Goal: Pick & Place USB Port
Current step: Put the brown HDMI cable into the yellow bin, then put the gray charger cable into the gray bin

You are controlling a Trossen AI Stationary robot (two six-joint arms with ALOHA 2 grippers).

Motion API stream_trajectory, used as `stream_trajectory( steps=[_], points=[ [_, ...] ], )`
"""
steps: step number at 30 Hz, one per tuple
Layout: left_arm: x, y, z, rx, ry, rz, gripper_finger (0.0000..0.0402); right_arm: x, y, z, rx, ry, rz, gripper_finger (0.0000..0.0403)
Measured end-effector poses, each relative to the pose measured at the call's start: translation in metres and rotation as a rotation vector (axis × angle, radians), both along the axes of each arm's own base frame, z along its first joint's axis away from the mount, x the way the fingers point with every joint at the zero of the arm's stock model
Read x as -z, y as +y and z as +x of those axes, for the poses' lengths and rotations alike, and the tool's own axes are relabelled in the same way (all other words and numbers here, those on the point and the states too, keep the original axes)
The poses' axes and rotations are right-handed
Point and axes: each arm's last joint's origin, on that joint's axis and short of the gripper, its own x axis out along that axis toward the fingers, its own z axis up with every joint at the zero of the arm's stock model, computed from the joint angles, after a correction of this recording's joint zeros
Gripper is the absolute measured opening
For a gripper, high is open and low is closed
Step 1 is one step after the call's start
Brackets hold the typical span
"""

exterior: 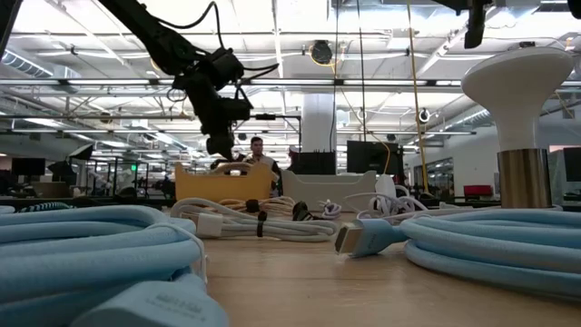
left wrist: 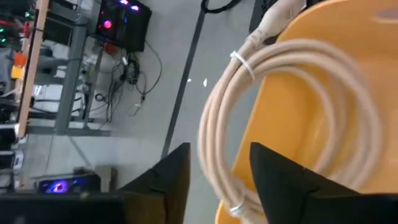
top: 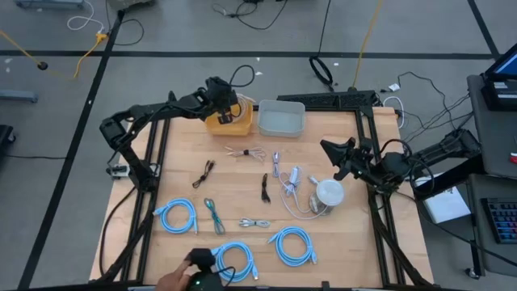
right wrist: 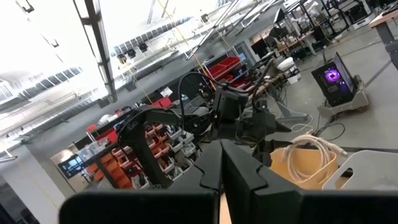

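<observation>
— When checking the drop at the yellow bin, report the state of the left gripper first.

— Spread. 2 dark fingers standing apart, with the beige USB cable passing loose through the gap. No pinch visible on either side; judged let go, not grasped.

— Locate the cable relative to that pincer.

— Directly ahead of the fingertips and between them. Coiled in 1 loop, tied in 2 places, plug end farthest from the fingers. Long axis of the loop running away from the pincer, across the yellow bin's floor. Part of the loop showing past the bin's wall; cannot tell whether overhanging or merely seen at an angle.

— Confirm from the side.

— Seen from table height, left gripper hanging just above the yellow bin, at the far edge of the table. From the other arm's camera, beige USB cable rising over the bin's rim.

— State the nearer arm.

— Left, by a wide margin. Right gripper clenched on nothing, parked near the table's right edge, well apart from the bin.

— Advise on the coming move.

— Lift straight up along the fingers' own line, to avoid snagging the loop on either finger. Judged likely to drag the coil out if swung sideways.
</observation>
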Motion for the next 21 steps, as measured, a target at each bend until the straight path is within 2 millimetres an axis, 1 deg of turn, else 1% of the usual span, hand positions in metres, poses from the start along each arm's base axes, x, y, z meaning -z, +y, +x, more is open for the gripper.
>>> stream_trajectory(
  steps=[4, 7, 11, 14, 16, 18, 21],
  points=[
    [0.000, -0.004, 0.002, -0.025, 0.031, 0.026, 0.0200, 0.000, 0.000, 0.000, -0.001, -0.001, 0.000, 0.0000],
    [0.001, -0.011, 0.006, -0.010, 0.044, 0.014, 0.0205, 0.000, 0.000, 0.000, 0.000, 0.001, -0.004, 0.0000],
    [0.002, -0.023, 0.014, -0.006, 0.050, 0.013, 0.0192, 0.000, 0.000, 0.000, 0.000, 0.003, -0.006, 0.0000],
    [-0.002, -0.035, 0.019, 0.004, 0.053, 0.033, 0.0175, 0.000, 0.000, 0.000, 0.000, 0.003, -0.007, 0.0000],
    [-0.011, -0.045, 0.022, 0.023, 0.034, 0.056, 0.0160, 0.000, 0.000, 0.000, 0.000, 0.003, -0.007, 0.0000],
    [-0.024, -0.057, 0.025, 0.039, 0.001, 0.076, 0.0144, 0.000, 0.000, 0.000, 0.000, 0.008, -0.010, 0.0000],
    [-0.053, -0.080, 0.026, 0.061, -0.111, 0.054, 0.0119, 0.000, 0.000, 0.000, 0.004, 0.018, -0.026, 0.0000]
  ],
)
